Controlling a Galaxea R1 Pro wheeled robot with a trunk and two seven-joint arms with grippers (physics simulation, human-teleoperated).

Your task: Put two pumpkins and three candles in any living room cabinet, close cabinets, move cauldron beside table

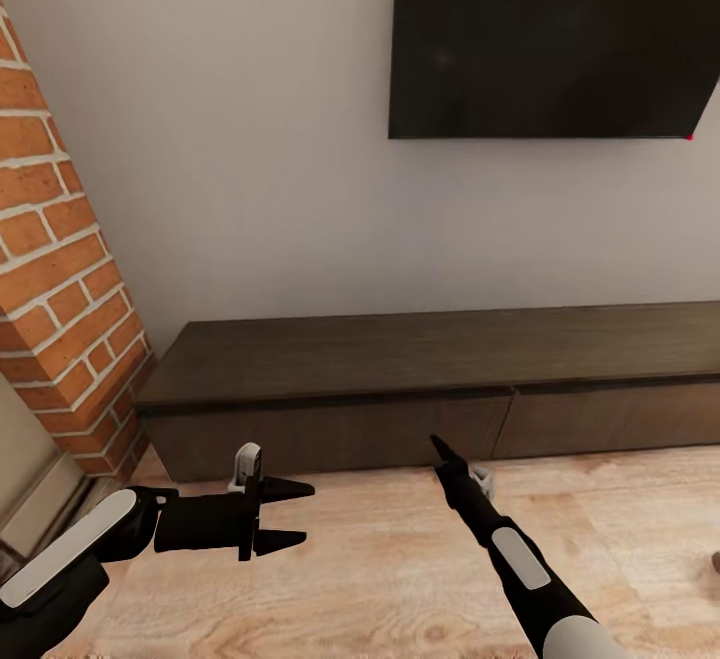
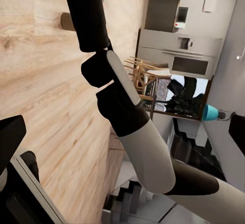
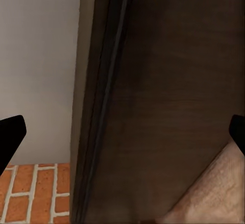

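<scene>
So the cabinet is the landmark — a long low dark-brown unit against the white wall, both drawer fronts flush, so it reads as closed for now. Above the cabinet hangs a dark TV; at the cabinet's left end stands a brick column; in front of the cabinet runs the pale wood floor.

Right arm reaches toward the cabinet's left drawer front, right gripper just short of its lower edge — my guess is it is lined up to get that handleless drawer open, since pumpkins and candles need to go inside. Left gripper hangs over the floor in front of the cabinet's left end, turned sideways, fingers spread wide, nothing in them — probably parked out of the way.

Right wrist view gives what the head view cannot: the drawer front close up, the seam under the cabinet top, and both right fingertips far apart at the picture's edges — wide open, empty. Left wrist view looks away from the cabinet, along the right arm, to a kitchen with an oven beyond. On the floor there, partly hidden behind the arm, stands a short brown cylinder, likely a candle. No pumpkins or cauldron visible here.
</scene>
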